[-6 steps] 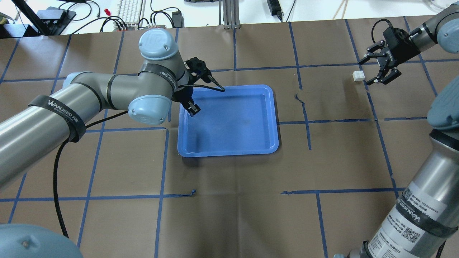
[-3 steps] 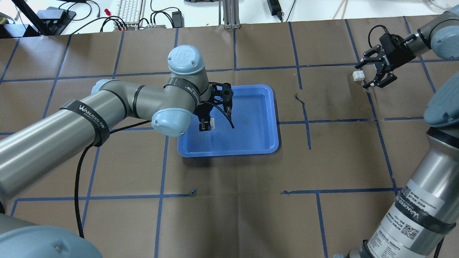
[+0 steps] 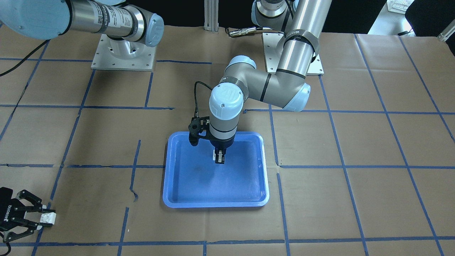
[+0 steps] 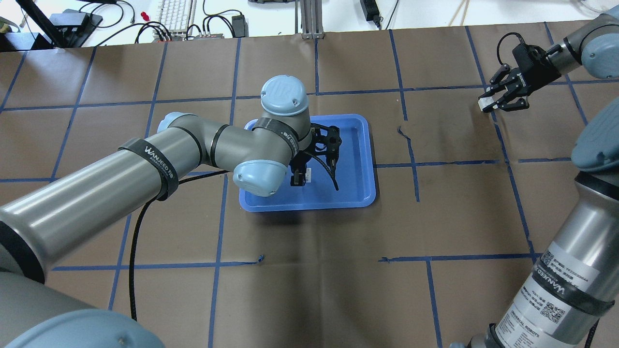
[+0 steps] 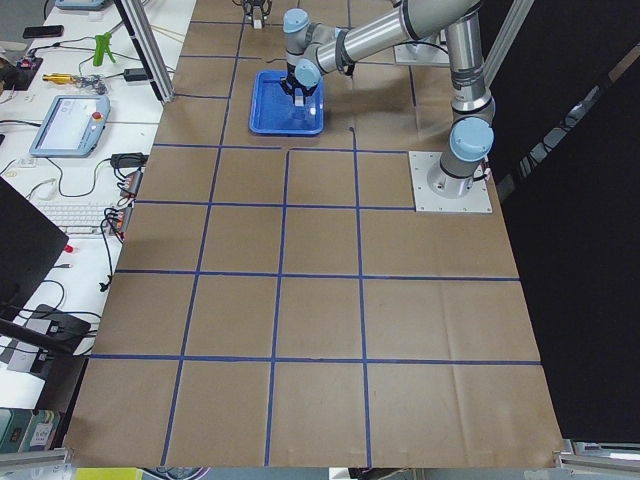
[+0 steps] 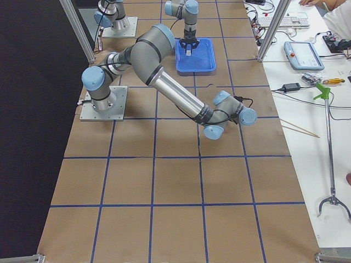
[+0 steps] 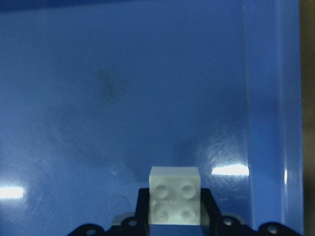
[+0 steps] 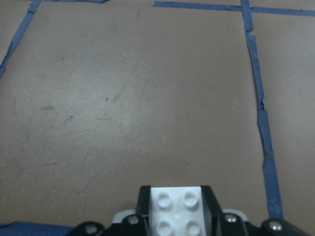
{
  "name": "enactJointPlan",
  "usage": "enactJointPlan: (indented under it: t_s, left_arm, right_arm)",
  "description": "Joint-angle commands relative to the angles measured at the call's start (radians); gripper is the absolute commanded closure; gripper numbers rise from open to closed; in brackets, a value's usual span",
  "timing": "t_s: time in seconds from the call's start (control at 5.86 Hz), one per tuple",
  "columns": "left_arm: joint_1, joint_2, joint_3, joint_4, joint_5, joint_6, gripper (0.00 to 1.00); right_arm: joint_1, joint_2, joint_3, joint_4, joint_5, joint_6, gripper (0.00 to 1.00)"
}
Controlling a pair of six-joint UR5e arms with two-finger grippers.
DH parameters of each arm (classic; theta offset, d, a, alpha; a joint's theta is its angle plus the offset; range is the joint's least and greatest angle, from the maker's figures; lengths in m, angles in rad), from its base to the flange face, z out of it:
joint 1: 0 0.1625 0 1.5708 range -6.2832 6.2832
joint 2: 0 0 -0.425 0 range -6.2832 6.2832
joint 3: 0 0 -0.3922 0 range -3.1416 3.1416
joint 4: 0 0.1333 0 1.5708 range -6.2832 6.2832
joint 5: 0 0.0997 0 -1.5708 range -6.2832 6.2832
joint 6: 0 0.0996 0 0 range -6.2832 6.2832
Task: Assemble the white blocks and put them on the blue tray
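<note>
The blue tray (image 4: 359, 195) lies mid-table; it also shows in the front view (image 3: 174, 199) and fills the left wrist view (image 7: 275, 98). My left gripper (image 4: 299, 177) hangs over the tray's inside, shut on a white block (image 4: 308, 174), which also shows in the front view (image 3: 215, 155) and, studs towards the camera, in the left wrist view (image 7: 174, 194). My right gripper (image 4: 487, 104) is far right, low at the paper, closing on the other white block (image 4: 483, 104). That block sits between the fingers in the right wrist view (image 8: 177, 206) and the front view (image 3: 47, 217).
Brown paper with blue tape lines (image 4: 411, 164) covers the table. A keyboard (image 4: 175, 14) and cables lie beyond the far edge. The left arm's wrist (image 4: 258, 176) overhangs the tray's left part. The arm bases (image 3: 122, 53) stand at the robot's side.
My left gripper has moved right, from the tray's left rim to over its middle, with the block. My right gripper has moved onto the far-right block and is closing on it.
</note>
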Motion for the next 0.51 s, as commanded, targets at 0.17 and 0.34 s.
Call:
enactJointPlan:
  t_s: [0.17,0.34]
  left_arm:
    - [-0.002,-0.029,0.001,0.034,0.000,-0.064,0.91]
    - [-0.002,-0.038,0.000,0.038,0.000,-0.064,0.43]
  right_arm:
    - [0.000,-0.019,-0.008,-0.019,0.000,0.015,0.69]
    - [0.005,-0.056,-0.007,-0.013,0.000,0.017,0.69]
